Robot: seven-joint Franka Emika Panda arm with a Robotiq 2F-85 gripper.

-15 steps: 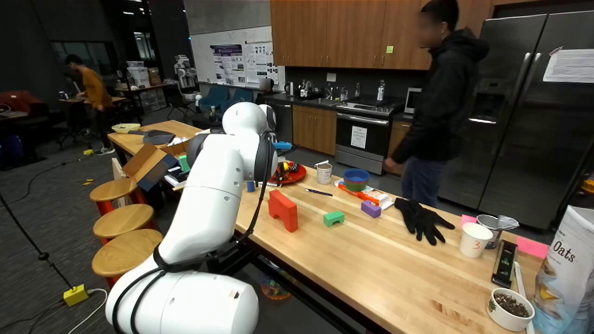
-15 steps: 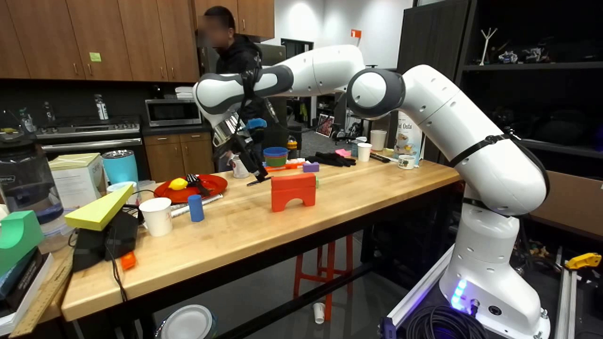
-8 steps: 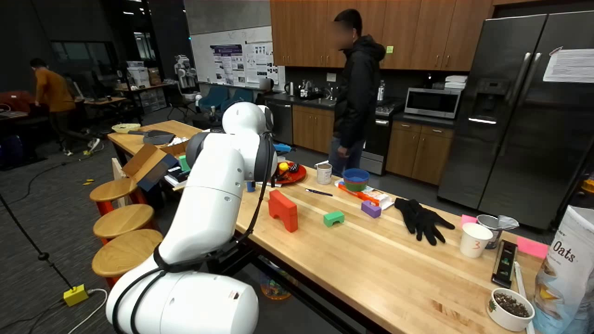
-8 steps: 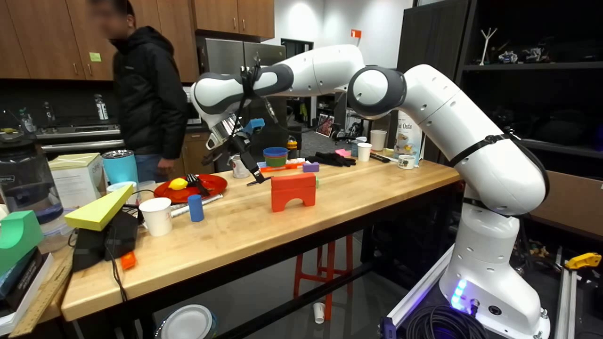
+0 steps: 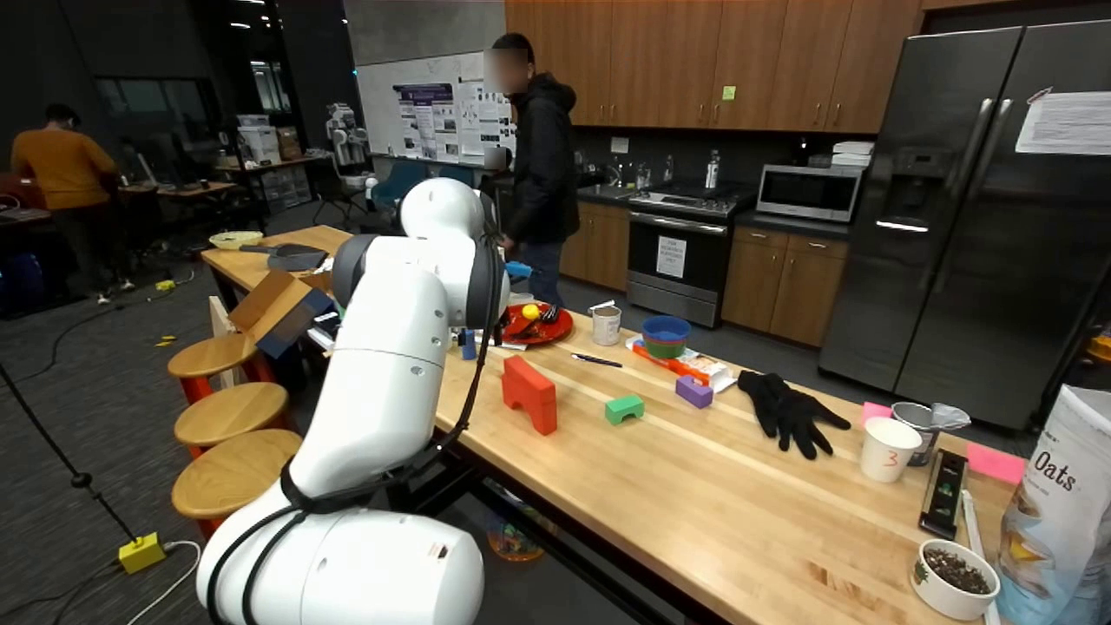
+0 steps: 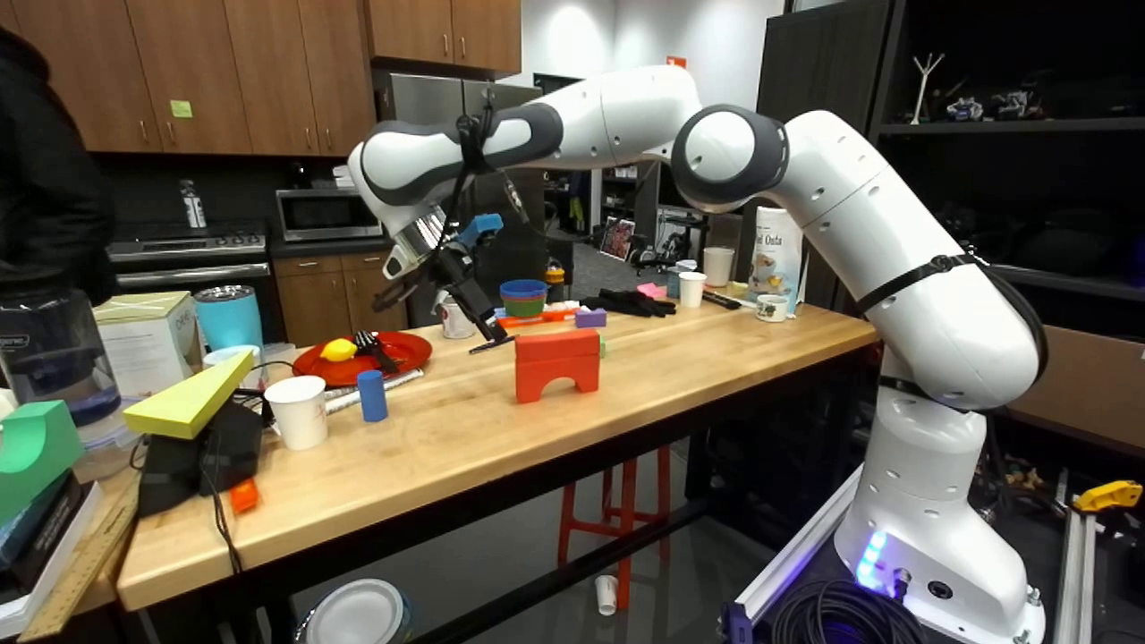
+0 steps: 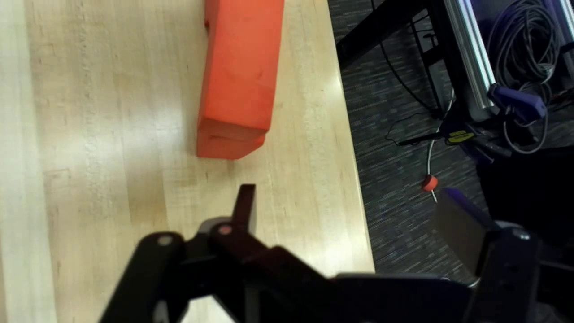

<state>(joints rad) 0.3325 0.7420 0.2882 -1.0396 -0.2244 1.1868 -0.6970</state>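
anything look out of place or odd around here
Yes. In an exterior view, a white cup looks misplaced: it is on the floor by a stool leg, while another cup stands on the table. A yellow block also looks askew, slanting on a black object. The red block stands upright near the open tool.

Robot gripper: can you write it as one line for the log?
gripper: open, holding nothing | nearest: red arch, not touching | arch: standing on table

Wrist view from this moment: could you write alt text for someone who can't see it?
An open, empty gripper spans the bottom. Higher in the frame, a red block on a wooden tabletop is cut off by the top edge. At right, past the tabletop's edge, are dark carpet and coiled cable.
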